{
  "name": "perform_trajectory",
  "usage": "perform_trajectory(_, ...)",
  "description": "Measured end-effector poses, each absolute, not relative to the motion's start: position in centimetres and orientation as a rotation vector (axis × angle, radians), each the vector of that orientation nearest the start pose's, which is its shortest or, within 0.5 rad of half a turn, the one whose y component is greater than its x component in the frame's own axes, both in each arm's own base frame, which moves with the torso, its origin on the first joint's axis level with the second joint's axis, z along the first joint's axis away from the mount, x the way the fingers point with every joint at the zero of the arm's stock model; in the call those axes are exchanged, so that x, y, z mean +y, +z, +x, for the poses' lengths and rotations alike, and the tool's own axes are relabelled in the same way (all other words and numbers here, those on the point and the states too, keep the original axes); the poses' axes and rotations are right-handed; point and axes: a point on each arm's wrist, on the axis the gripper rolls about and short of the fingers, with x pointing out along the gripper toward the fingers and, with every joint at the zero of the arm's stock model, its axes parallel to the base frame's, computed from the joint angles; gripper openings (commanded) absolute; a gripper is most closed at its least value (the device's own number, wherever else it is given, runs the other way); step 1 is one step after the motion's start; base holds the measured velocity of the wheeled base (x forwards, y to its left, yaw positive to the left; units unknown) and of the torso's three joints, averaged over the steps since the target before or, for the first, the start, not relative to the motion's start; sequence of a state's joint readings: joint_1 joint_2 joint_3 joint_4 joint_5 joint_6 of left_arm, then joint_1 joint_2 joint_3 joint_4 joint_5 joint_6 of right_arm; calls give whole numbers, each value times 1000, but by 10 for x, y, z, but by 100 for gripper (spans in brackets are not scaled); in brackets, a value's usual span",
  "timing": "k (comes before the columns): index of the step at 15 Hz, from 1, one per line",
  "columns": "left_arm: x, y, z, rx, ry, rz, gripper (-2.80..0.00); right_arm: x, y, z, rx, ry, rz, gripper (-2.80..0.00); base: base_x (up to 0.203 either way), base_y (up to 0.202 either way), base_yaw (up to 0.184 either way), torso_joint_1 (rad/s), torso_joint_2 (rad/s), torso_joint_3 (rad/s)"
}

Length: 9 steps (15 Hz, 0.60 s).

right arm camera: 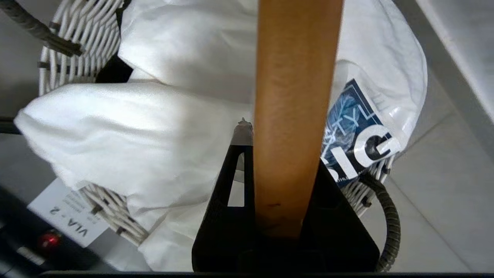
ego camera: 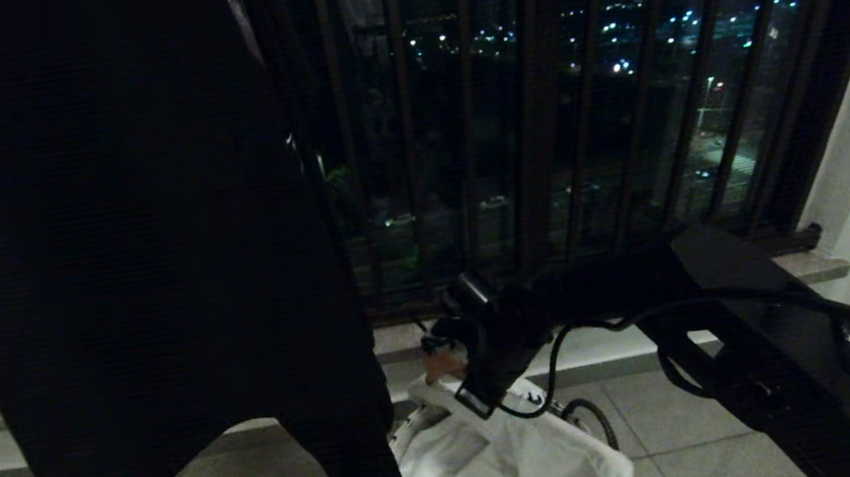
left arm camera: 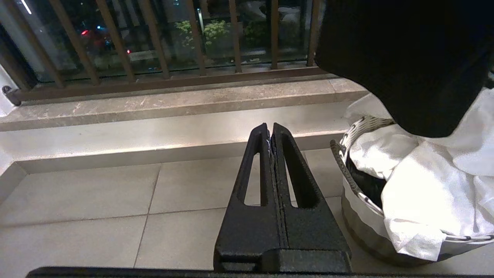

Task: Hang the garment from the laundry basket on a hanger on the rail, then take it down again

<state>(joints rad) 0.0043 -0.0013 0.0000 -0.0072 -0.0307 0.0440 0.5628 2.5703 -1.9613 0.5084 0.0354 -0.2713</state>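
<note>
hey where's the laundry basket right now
The laundry basket sits on the tiled floor low in the head view, just below the right gripper, beside the hanging black garment, with a white garment heaped in it.

Right arm's stretched out fwd and angled down w/ the right gripper [right arm camera: 285,154] low in front of the bot, fingers [right arm camera: 231,185] clamped on either side of an orange wooden bar [right arm camera: 295,96]. Left gripper [left arm camera: 272,129] isn't doing anything, parked low on the other side, fingers [left arm camera: 256,170] pressed together, nothing between them.
</note>
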Motion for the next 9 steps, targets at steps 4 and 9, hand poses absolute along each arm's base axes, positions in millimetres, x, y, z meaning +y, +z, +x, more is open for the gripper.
perform_trajectory(4,-1,76,-23,-9,-26,44,-280,261,27,410,1010,669,-537,-280,0,0,0,0,0,0)
perform_trajectory(9,-1,76,-23,-9,-26,44,-280,263,25,413,987,594,-480,-280,0,0,0,0,0,0)
